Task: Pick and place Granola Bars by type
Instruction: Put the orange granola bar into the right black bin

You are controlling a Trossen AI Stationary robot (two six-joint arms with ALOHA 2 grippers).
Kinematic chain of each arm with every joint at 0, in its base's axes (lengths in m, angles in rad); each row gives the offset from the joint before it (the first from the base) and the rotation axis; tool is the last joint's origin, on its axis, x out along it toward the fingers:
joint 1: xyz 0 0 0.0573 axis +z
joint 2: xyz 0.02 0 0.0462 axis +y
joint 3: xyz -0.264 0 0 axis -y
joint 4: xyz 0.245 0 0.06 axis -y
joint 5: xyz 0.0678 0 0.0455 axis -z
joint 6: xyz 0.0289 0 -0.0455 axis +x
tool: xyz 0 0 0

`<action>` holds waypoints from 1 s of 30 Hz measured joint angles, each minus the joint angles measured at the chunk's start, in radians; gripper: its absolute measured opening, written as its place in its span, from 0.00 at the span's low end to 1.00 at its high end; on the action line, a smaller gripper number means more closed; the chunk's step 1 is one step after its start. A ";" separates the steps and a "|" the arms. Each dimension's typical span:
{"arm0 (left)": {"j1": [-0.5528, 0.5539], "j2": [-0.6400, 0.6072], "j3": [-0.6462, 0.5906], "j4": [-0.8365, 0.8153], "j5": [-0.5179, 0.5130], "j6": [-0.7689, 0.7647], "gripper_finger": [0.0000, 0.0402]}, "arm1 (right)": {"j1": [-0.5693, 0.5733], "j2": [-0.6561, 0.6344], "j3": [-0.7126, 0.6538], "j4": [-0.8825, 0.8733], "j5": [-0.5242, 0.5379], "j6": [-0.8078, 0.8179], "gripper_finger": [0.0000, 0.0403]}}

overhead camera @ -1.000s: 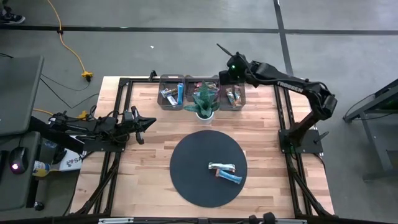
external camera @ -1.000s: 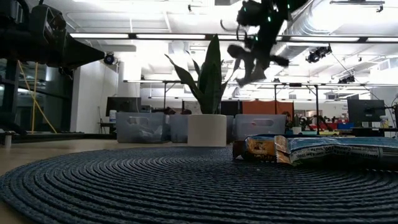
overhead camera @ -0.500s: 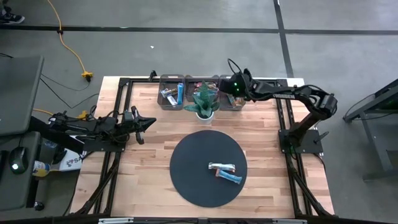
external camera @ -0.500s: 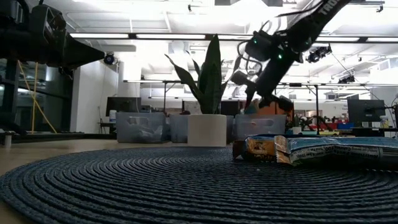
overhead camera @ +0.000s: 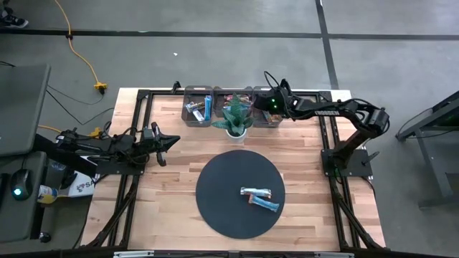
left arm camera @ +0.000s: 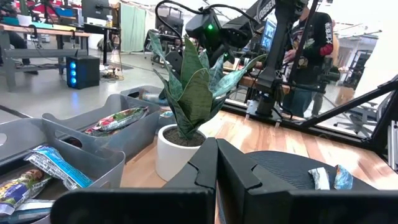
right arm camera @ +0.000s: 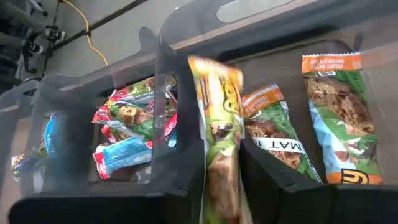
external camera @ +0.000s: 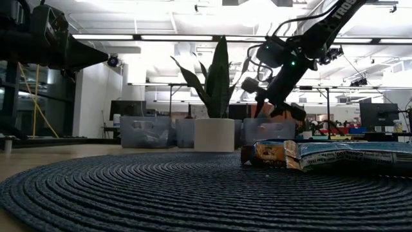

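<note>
Beside the potted plant, bins already hold several bars. The right end effector grips one green bar above the right bin; two bars wait on the mat.

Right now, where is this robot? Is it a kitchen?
Not a kitchen; probably a robotics lab or workshop. The wooden table stands on a bare concrete floor, with monitors and long ceiling lights in the open room behind.

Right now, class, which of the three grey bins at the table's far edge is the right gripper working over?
The bin on the right arm's side of the potted plant. The right gripper hangs over it, holding a granola bar; the other two have no gripper above.
</note>
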 joint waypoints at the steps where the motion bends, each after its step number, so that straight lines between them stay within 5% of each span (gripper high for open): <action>1: 0.000 0.000 0.000 0.000 0.000 0.000 0.00 | 0.000 0.000 0.000 0.001 -0.001 -0.005 0.22; 11: 0.000 0.000 0.000 0.000 0.000 0.000 0.00 | 0.000 -0.020 0.002 0.052 -0.042 -0.110 0.36; 21: 0.000 0.000 0.000 0.000 0.000 0.000 0.00 | -0.003 -0.276 0.065 0.055 0.035 -0.431 0.38; 30: 0.000 0.000 0.000 0.000 0.000 0.000 0.00 | 0.068 -0.521 0.095 0.040 -0.240 -0.585 0.38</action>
